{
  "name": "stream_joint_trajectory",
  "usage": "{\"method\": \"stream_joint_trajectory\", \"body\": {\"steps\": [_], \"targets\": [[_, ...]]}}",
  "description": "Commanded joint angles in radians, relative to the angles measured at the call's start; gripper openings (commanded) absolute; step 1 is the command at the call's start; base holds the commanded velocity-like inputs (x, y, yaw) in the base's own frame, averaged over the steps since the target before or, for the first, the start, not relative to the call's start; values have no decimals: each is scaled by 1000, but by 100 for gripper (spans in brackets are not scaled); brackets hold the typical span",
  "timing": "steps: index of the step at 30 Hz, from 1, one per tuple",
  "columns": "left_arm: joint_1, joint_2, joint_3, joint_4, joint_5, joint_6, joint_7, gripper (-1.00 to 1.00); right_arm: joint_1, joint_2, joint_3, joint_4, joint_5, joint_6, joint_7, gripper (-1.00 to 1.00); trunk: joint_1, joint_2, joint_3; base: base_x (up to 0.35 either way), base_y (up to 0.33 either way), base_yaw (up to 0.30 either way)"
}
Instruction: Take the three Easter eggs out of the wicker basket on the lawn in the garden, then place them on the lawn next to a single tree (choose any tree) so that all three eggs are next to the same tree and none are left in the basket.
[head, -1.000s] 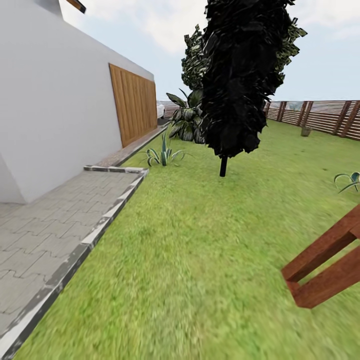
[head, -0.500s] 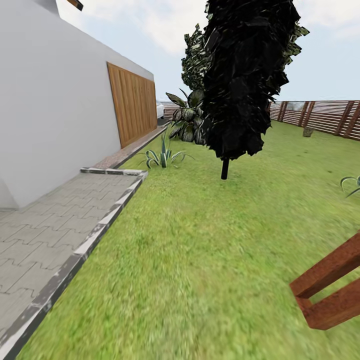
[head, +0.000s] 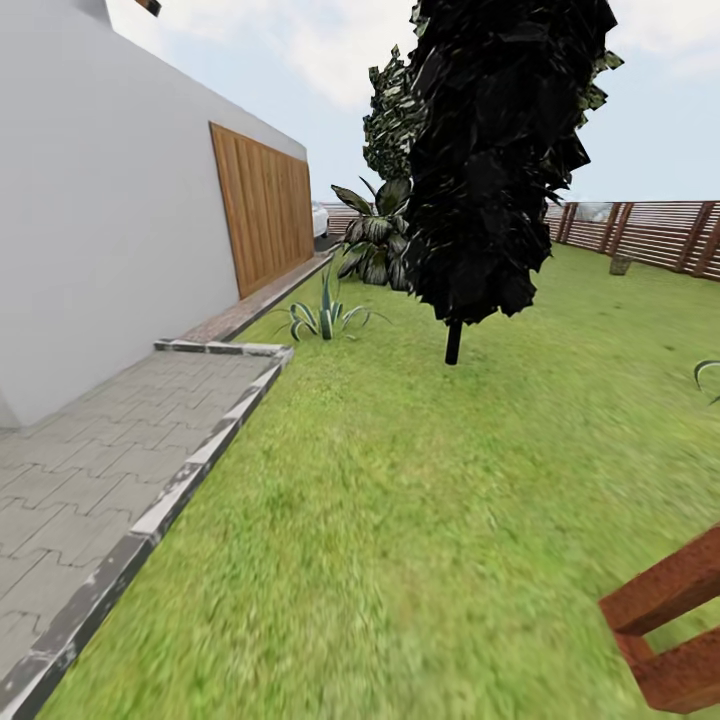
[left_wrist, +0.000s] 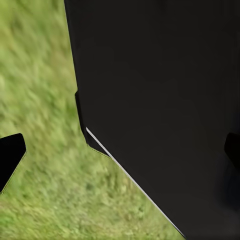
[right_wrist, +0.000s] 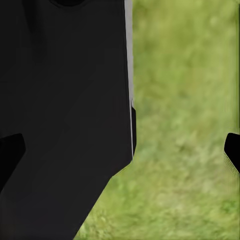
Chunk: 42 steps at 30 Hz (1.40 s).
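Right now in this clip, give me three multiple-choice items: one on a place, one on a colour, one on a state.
1. Where is the paved path in the head view?
A. left of the lawn
B. right of the lawn
C. behind the fence

2. What colour is the foliage of the nearest tree?
A. yellow
B. near-black
C. white

3. How do the left gripper's jaws stand?
A. shut on an egg
B. shut on a basket
C. open, nothing held

Answers:
1 A: the grey pavers run along the white house wall, with the lawn to their right.
2 B: its columnar crown is dark.
3 C: the fingertips sit at opposite picture edges, nothing between them.
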Motion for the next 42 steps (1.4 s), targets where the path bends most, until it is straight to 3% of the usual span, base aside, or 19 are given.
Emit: {"method": "stream_joint_trajectory", "body": {"steps": [1,42], "targets": [[1,0,0,-2,-6,0,-3,100,0,0,1,2,-7,-6,0,100,1,0,0,339,0,0],[1,0,0,-2,-6,0,-3,100,0,0,0,2,-8,-6,0,100,1,0,0,339,0,-16]]}}
